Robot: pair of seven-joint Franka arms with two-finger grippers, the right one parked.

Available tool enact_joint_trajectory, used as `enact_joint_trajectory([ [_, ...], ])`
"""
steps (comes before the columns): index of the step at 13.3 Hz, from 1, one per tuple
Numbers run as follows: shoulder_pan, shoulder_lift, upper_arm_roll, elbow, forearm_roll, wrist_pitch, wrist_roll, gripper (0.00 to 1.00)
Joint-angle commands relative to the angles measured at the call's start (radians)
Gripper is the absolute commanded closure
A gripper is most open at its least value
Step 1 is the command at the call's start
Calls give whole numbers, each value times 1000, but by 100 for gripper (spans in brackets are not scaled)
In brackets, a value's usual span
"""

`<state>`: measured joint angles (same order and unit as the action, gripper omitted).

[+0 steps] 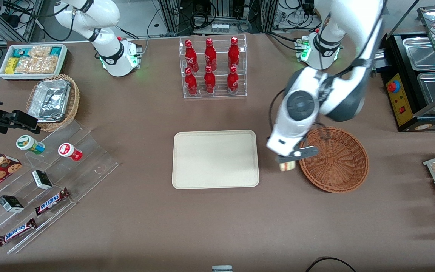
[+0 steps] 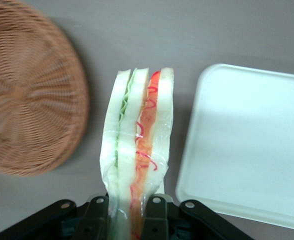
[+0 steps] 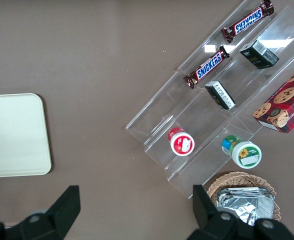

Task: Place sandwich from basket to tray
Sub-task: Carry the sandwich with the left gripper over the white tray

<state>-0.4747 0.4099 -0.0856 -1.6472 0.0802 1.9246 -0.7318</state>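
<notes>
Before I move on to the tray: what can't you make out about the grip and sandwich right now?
- Front view: the clear-wrapped triangular sandwich, between the brown wicker basket and cream rectangular tray, is mostly hidden under the left gripper.
- Left wrist view: the sandwich's gripped end is cut off by the frame edge.

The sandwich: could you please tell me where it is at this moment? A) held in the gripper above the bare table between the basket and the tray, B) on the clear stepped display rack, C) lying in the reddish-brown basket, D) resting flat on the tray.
A: the gripper is shut on the sandwich, which hangs over the tablecloth between the basket and the tray, touching neither.
</notes>
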Motion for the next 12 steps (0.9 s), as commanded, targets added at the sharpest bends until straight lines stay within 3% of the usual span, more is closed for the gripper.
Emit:
enact_joint_trajectory([
  [1,-71,131,10,112,-2,56,58,100],
  [5,-111,268,-17,223,6,70,84,100],
  [12,-139,398,-45,328,7,97,86,100],
])
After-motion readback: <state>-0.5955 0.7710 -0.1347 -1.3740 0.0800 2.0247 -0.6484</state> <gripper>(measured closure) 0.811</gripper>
